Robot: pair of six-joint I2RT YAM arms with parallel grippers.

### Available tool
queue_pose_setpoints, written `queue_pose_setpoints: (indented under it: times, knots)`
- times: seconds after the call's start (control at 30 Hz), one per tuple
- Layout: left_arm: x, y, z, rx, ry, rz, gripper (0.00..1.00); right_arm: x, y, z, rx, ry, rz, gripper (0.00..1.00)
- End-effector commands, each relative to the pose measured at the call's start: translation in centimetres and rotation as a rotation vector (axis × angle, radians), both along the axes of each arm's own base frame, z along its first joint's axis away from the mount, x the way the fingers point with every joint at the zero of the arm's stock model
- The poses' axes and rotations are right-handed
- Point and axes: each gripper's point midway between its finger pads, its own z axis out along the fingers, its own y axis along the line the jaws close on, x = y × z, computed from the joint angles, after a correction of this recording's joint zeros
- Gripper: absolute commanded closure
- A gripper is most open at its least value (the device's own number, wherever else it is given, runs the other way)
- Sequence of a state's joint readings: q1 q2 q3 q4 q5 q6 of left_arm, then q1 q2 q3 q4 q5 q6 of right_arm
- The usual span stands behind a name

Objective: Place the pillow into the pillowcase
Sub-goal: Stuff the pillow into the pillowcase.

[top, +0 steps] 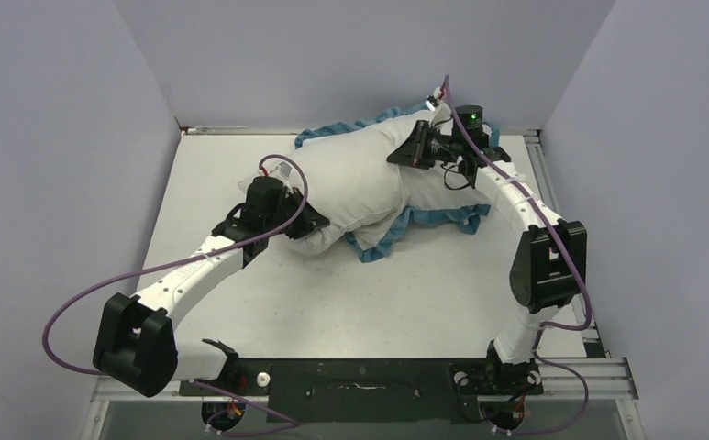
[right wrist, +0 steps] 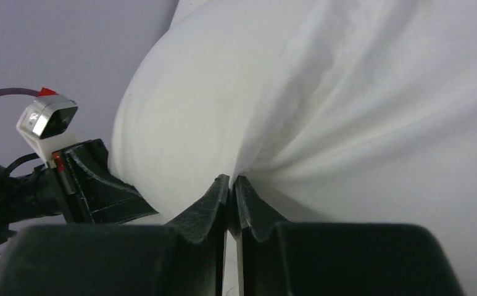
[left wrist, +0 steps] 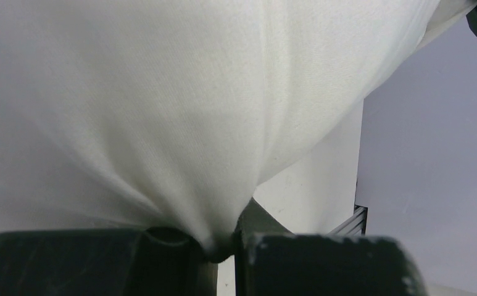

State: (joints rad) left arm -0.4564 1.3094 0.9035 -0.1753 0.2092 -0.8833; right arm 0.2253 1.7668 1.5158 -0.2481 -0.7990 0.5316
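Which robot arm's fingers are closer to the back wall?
Right. The right fingers pinch the fabric on top, around the middle of the pillow, nearer the back wall; the left fingers pinch its near-left corner, farther from it.

Overhead view: even, diffuse light from above, moderately bright, with a cool lavender cast off the walls. No glare on the counter (top: 259, 312). Soft-edged shadows lie under the near edge of the pillow (top: 360, 179) and beneath both arms. Focus is acceptable throughout.

Left wrist view: the pillow fabric is brightly lit, with the weave legible mid-frame and softer toward the left edge. The left pincer (left wrist: 222, 246) at the bottom edge is dark and blurred.

Right wrist view: dimmer, with grey shading in the fabric creases. The right pincer (right wrist: 231, 185) is crisp at the tips, and its body below is out of focus.
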Motion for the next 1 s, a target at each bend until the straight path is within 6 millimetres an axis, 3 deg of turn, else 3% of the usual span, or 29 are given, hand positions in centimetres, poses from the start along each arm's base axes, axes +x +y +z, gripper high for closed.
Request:
queue_pose_setpoints:
  times: [0.0,0.1,0.17,0.33,0.57,0.8,0.9,0.97]
  knots:
    - [1.6,-1.4,4.5,-0.089,-0.141,-0.027,1.00,-1.5,4.3,4.5,0.184,-0.084,0.228,0.95]
    - [1.5,-1.3,4.6,-0.095,-0.144,-0.023,1.00,-2.4,5.9,4.5,0.209,-0.058,0.274,0.95]
    - [1.5,-1.1,4.7,-0.098,-0.149,-0.015,1.00,-3.0,6.6,3.5,0.160,-0.042,0.288,0.95]
    - [1.3,-1.1,4.8,-0.106,-0.153,-0.013,1.00,-5.3,9.2,3.1,0.055,-0.053,0.390,0.95]
    - [2.1,-1.3,5.6,-0.122,-0.170,-0.005,1.00,-12.5,14.3,4.8,0.075,-0.035,0.594,0.95]
    - [3.4,-1.4,7.0,-0.126,-0.200,0.019,1.00,-20.5,17.2,6.4,0.137,0.015,0.834,0.95]
    - [3.6,-1.3,7.2,-0.127,-0.202,0.025,1.00,-22.5,17.5,7.5,0.210,0.032,0.918,0.95]
    - [3.9,-1.5,7.6,-0.140,-0.220,0.025,1.00,-22.5,17.7,8.1,0.253,0.024,0.915,0.95]
